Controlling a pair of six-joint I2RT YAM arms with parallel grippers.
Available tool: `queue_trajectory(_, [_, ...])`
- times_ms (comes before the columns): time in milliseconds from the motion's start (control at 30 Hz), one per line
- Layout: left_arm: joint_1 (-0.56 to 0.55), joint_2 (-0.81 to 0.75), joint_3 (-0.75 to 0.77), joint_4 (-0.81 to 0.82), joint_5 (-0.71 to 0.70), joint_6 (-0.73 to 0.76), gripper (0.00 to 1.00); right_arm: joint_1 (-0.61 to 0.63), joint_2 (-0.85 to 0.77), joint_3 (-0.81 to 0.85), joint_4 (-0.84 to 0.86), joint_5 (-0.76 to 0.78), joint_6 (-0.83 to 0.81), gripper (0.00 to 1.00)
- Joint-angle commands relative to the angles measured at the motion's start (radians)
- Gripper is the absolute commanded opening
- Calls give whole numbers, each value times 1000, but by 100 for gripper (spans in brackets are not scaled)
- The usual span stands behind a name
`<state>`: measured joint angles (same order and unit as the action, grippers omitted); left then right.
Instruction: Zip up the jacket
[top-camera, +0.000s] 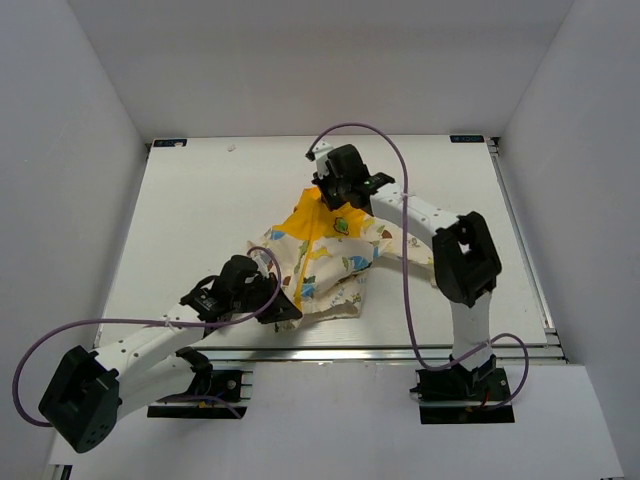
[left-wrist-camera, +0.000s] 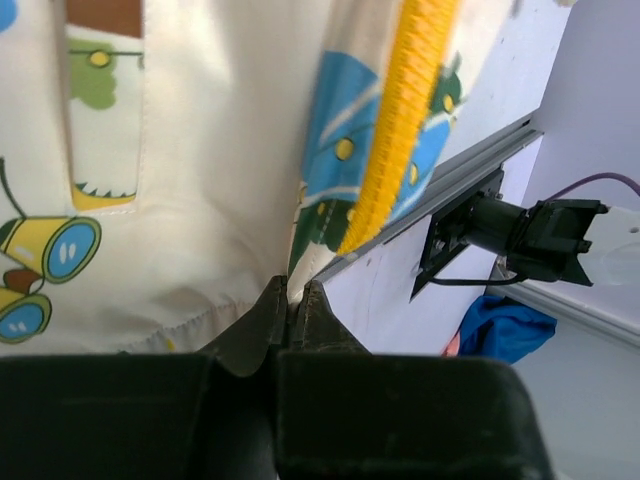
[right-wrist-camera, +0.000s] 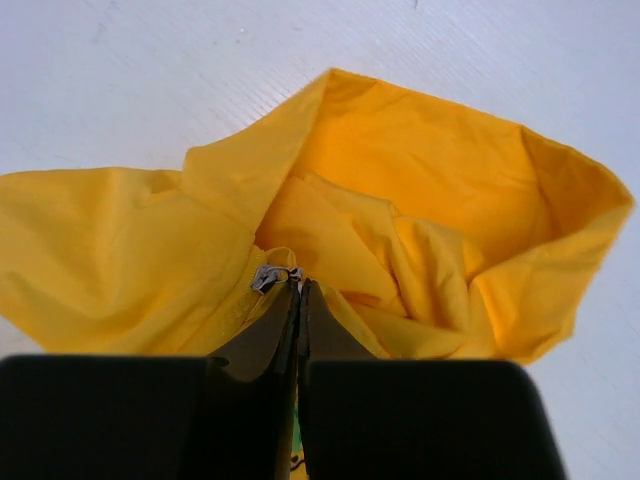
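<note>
Jacket (top-camera: 330, 265): lay crumpled on the table (top-camera: 200, 220), around the table's middle and reaching to its near edge; cream cloth with cartoon prints (left-wrist-camera: 200, 200), yellow hood (right-wrist-camera: 420, 200) spread open on the table's far side of the heap.
Zipper (left-wrist-camera: 400, 120): yellow teeth ran as one closed line up the front in the left wrist view; from above it showed as a yellow line (top-camera: 312, 240) from the table's near edge towards its centre.
Slider (right-wrist-camera: 268, 277): small metal piece at the top of the zip, below the hood opening, just beside the right fingertips.
Left gripper (top-camera: 290, 308): at the table's near edge, low and slanting down; jaws pressed together on the jacket's bottom hem beside the zip's lower end, cloth pinched between the fingertips (left-wrist-camera: 295, 300).
Right gripper (top-camera: 330, 208): above the table's centre, pointing down; jaws pressed together (right-wrist-camera: 298, 290) on the jacket at the zip's top, yellow cloth bunched on both sides.
Rail (left-wrist-camera: 450, 180): grey metal strip along the table's near edge, just under the hem.
Cables (top-camera: 405, 280): purple loops hung from both arms.
Blue cloth (left-wrist-camera: 505, 335): below the table's near edge, apart from the jacket.
</note>
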<state>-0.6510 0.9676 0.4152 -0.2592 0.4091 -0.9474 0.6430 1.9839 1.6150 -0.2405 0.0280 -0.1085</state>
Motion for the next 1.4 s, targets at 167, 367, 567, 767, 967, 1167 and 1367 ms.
queue_trajectory(167, [-21,31,-56,-94,157,15,0,-123,193,319,141,78,-19,0])
queue_trajectory(367, [-22,117,118,-230,96,134,83,-121,-26,82,165,-132,-31,32])
queue_trajectory(567, [-21,83,295,-440,-4,205,98,-123,-284,-152,-21,-145,67,89])
queue_trajectory(767, [-16,-50,349,-537,-286,110,98,-112,-559,-502,-21,-267,260,89])
queue_trajectory(967, [45,177,359,-174,-338,159,98,-46,-538,-658,119,-459,391,89])
queue_trajectory(1167, [152,436,461,-26,-303,220,98,-45,-384,-684,201,-508,455,89])
queue_trajectory(1367, [312,641,438,99,-159,245,98,-88,-310,-730,140,-332,486,89])
